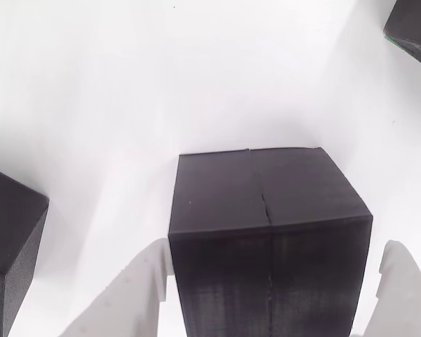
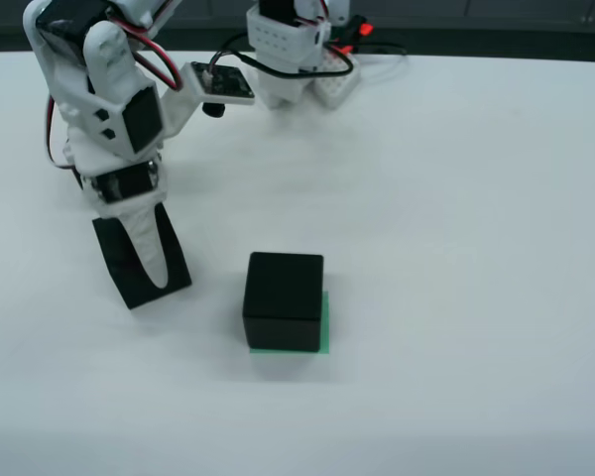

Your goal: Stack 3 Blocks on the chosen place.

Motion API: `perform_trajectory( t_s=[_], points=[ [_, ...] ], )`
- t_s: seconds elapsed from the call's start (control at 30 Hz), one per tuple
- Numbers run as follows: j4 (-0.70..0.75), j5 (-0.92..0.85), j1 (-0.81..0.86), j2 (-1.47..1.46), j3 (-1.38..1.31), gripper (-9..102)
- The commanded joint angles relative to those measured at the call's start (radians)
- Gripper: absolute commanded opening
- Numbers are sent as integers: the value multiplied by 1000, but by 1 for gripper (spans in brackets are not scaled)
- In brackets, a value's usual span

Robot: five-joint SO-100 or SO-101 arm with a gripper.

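block on green patch (image 2: 284,299): nearest the front edge in the view from above; a matte black cube sitting squarely on the tabletop, covering most of the patch.
green patch (image 2: 324,322): the chosen place; a thin green strip shows along the cube's right side and under its front edge.
tabletop (image 2: 456,218): plain white surface carrying everything.
claw (image 2: 147,260): white two-finger claw, left of the centre cube in the view from above, pointing down; jaws open around a black cube, one white finger (image 2: 149,248) lying across its visible face.
second block (image 2: 129,273): black cube between the fingers, tilted off square relative to the centre cube; whether its lower edge touches the tabletop cannot be told.
view riding on the claw: the second block (image 1: 266,239) takes up the lower centre, a fine seam running down its faces, white finger tips (image 1: 396,274) flanking both sides.
third block (image 1: 7,246): black cube at the left edge of the claw-mounted view, on the tabletop, apart from the second one.
dark corner (image 1: 414,28): black cube corner with a trace of green beneath it, top right of the claw-mounted view.
arm (image 2: 99,89): white segments with red and black wires, rising behind the claw.
base (image 2: 293,45): white mount at the far edge of the tabletop.
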Motion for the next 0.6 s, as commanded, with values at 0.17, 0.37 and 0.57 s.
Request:
perform_trajectory(
  t_s=[0.17,0.37,0.57],
  points=[
    [-6,15,-14,-12,-41,22],
    [43,91,-17,25,-43,22],
    [107,233,-43,189,-44,22]
  ],
)
